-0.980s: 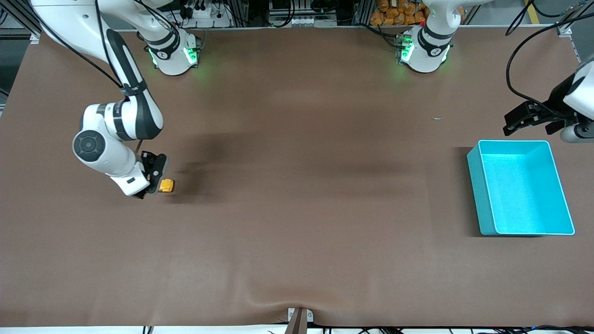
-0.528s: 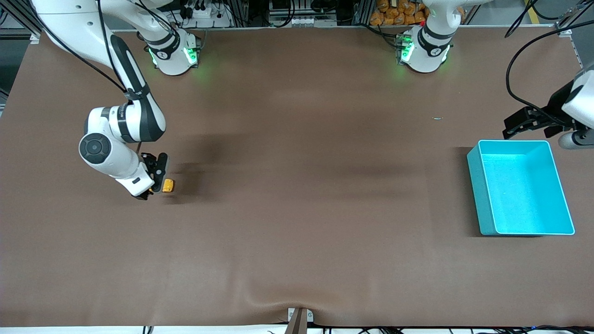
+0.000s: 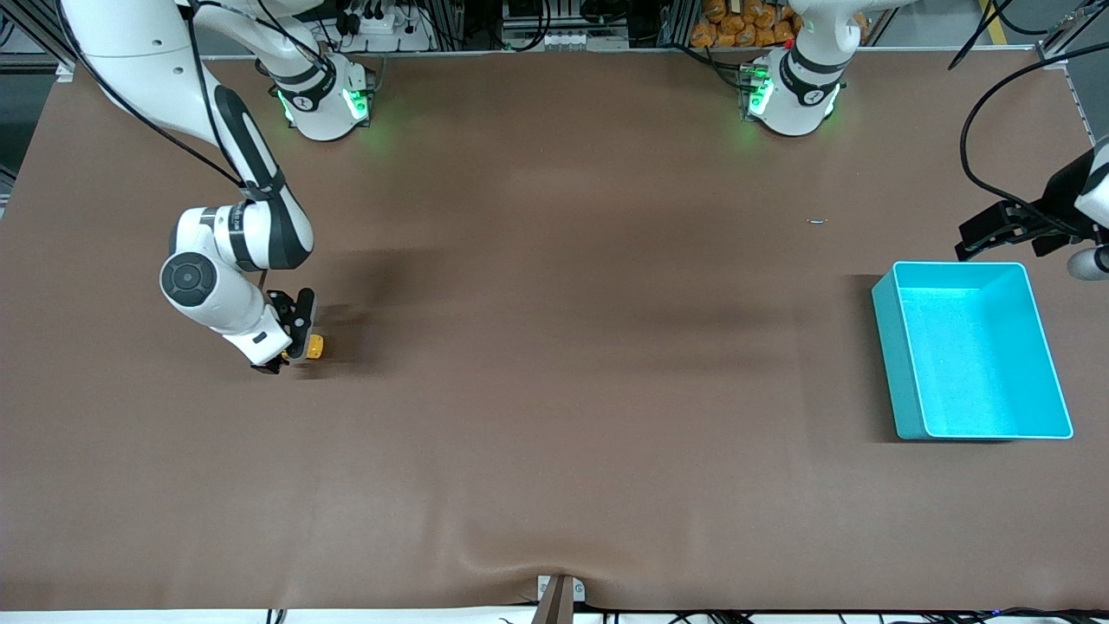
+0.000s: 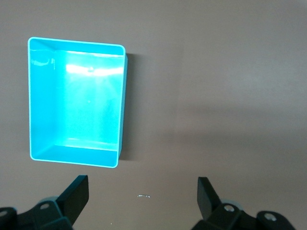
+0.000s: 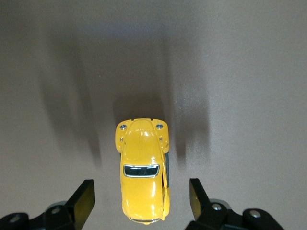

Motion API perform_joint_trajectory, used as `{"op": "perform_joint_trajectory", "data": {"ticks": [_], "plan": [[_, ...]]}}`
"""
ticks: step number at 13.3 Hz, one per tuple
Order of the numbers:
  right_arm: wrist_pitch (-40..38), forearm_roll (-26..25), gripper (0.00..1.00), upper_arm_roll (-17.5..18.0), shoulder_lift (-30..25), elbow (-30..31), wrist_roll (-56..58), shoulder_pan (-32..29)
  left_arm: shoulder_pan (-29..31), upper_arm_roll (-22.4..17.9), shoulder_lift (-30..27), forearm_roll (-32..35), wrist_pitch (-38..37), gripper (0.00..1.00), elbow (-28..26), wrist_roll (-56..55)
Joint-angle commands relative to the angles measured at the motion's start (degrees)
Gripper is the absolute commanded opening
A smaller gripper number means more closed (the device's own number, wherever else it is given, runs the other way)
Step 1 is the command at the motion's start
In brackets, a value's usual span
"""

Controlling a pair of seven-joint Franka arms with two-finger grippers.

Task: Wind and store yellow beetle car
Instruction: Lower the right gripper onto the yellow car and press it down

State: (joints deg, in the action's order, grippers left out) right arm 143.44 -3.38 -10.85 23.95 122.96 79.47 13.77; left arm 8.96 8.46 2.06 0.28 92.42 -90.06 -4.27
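Straddling yellow beetle car [image 5: 143,171], right gripper [image 5: 142,201] jaws apart, ready to pinch; left gripper [image 4: 143,196] spread, waiting over table near turquoise bin [image 3: 884,299], three o'clock end.

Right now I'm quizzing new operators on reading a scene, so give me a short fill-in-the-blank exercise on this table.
1. The right gripper is down at the yellow beetle car, its open fingers standing on either side of the ____.
2. The turquoise bin sits toward the ____ arm's end of the table.
3. The bin holds ____.
4. The left gripper hangs open above the brown ____.

Missing words: car; left; nothing; table
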Motion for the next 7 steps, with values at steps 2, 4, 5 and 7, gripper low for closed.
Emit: {"op": "perform_joint_trajectory", "data": {"ticks": [2, 4, 5, 7], "plan": [[1.93, -1.01, 0.76, 0.39, -0.13, 0.88, 1.3, -0.67, 1.85, 0.24, -0.21, -0.64, -0.67, 1.0, 0.41, 1.19], [2.37, -1.01, 0.72, 0.39, 0.13, 0.96, 1.39, -0.76, 1.68, 0.24, -0.21, -0.64, -0.49, 1.0, 0.41, 1.19], [2.37, -1.01, 0.69, 0.31, 0.13, 0.96, 1.39, -0.76, 1.68, 0.33, -0.21, -0.9, -0.4, 1.0, 0.49, 1.1], [2.72, -1.01, 0.64, 0.4, 0.13, 1.05, 1.39, -0.85, 1.68, 0.33, -0.21, -1.16, -0.32, 1.0, 0.5, 1.19]]}}
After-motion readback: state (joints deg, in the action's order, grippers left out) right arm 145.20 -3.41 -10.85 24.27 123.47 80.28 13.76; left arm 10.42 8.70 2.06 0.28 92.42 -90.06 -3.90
